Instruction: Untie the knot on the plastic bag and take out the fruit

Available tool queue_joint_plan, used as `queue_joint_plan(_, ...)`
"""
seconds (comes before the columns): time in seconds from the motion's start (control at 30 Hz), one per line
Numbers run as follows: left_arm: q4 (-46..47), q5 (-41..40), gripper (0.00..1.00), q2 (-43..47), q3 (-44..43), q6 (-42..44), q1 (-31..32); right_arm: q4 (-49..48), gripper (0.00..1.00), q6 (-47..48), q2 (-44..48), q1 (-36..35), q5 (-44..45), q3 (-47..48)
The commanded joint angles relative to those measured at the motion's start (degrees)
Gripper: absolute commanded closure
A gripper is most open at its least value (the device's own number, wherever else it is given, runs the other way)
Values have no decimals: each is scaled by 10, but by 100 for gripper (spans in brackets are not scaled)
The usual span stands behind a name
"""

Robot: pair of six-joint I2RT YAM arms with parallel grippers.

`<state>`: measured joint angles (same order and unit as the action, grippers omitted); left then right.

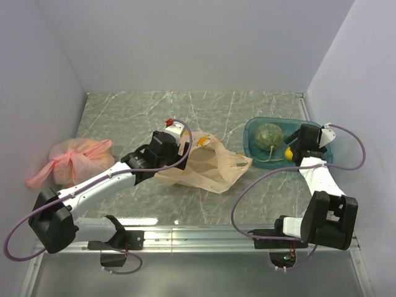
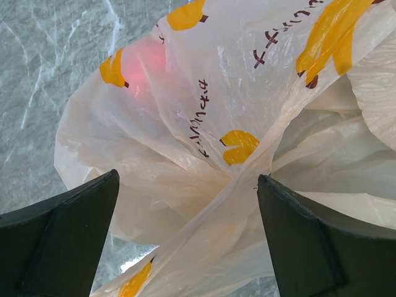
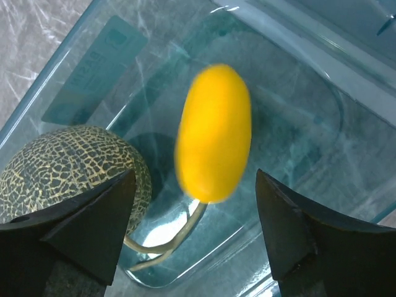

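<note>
The plastic bag lies crumpled mid-table, pale beige with orange marks. My left gripper hovers over its left end, open. In the left wrist view a bunched strip of the bag runs diagonally between the wide-apart fingers; I cannot tell whether it is the knot. A red light glows on the plastic. My right gripper is open above the teal tray. The netted melon lies in the tray. A yellow fruit, blurred, is loose between the spread jaws, beside the melon.
A knotted pink bag sits at the left, near the wall. The teal tray stands close to the right wall. White walls close the table on three sides. The melon's pale stem curls on the tray floor.
</note>
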<state>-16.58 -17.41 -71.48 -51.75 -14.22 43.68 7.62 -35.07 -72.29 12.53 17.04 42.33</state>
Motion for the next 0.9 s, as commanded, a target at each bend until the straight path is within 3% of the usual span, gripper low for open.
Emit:
queue_joint_plan(0.0, 23, -8, 1, -3, -4, 4, -3, -1, 15, -4, 21, 2, 1, 28)
queue_joint_plan(0.07, 23, -11, 1, -5, -3, 2, -3, -1, 7, 8, 36, 1, -1, 21)
queue_joint_plan(0.23, 23, -16, 1, -8, -2, 1, -3, -1, 7, 36, 94, -11, -55, 14)
queue_joint_plan(0.53, 17, -3, 3, -15, -5, 1, -3, -21, 9, 146, 190, -217, -105, 7)
queue_joint_plan(0.7, 51, 87, 1, 31, 16, 35, -3, -51, 10, 169, 221, -290, -199, -11)
queue_joint_plan(0.87, 85, 121, 1, 61, 45, 59, -3, -73, 10, 187, 224, -366, -253, -19)
